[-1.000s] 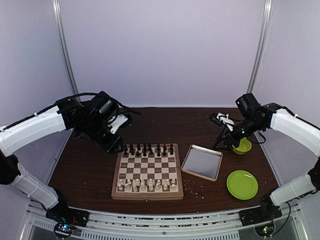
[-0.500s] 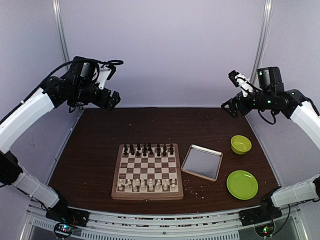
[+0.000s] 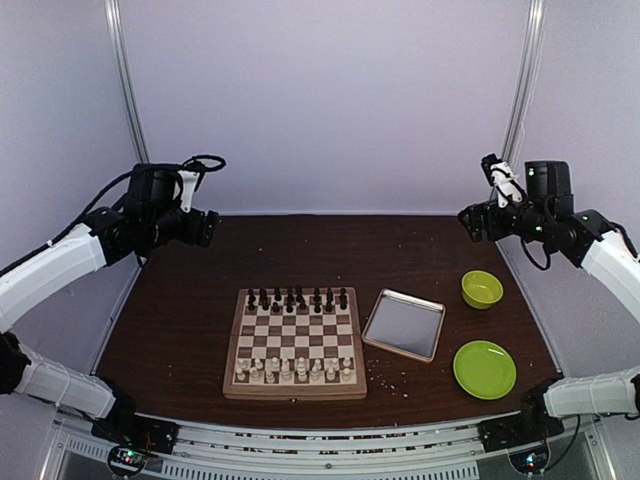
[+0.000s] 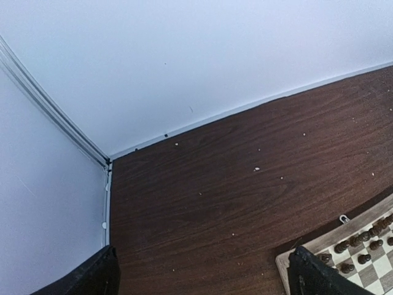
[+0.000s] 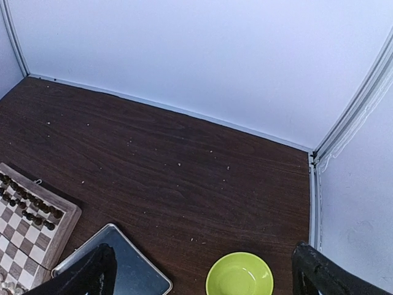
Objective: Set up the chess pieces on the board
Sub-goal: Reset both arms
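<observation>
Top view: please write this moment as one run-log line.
left jaws: open, empty | right jaws: open, empty | chess pieces: lined along board near and far rows

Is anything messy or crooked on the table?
A little. Pale crumbs are sprinkled over the dark table, some just in front of the metal tray, which sits crooked beside the straight chessboard. The chess pieces stand in tidy rows.

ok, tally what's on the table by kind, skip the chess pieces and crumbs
chessboard: 1
metal tray: 1
green bowl: 1
green plate: 1
total: 4
</observation>
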`<state>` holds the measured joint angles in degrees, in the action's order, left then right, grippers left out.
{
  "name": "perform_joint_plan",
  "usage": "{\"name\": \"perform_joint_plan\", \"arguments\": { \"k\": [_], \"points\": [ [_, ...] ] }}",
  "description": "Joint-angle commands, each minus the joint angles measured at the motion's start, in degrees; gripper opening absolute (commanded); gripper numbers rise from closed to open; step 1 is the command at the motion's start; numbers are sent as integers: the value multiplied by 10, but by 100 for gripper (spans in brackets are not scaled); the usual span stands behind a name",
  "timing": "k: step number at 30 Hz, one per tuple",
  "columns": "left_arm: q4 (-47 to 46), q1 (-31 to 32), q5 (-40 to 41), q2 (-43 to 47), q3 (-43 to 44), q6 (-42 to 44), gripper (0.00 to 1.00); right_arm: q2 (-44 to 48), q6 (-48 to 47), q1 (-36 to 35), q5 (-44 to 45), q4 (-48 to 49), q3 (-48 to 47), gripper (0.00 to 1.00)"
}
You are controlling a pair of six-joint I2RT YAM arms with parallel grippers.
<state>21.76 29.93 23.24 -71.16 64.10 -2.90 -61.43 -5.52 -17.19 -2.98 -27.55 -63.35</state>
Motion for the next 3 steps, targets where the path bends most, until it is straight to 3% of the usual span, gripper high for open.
{"name": "perform_joint_plan", "arguments": {
  "k": [1, 3],
  "points": [
    [-36, -1, 5, 2, 27, -7, 98, 6, 9, 20, -47, 31, 1, 100],
    [-34, -1, -7, 1, 28, -8, 98, 2, 9, 23, -66, 27, -4, 99]
  ]
}}
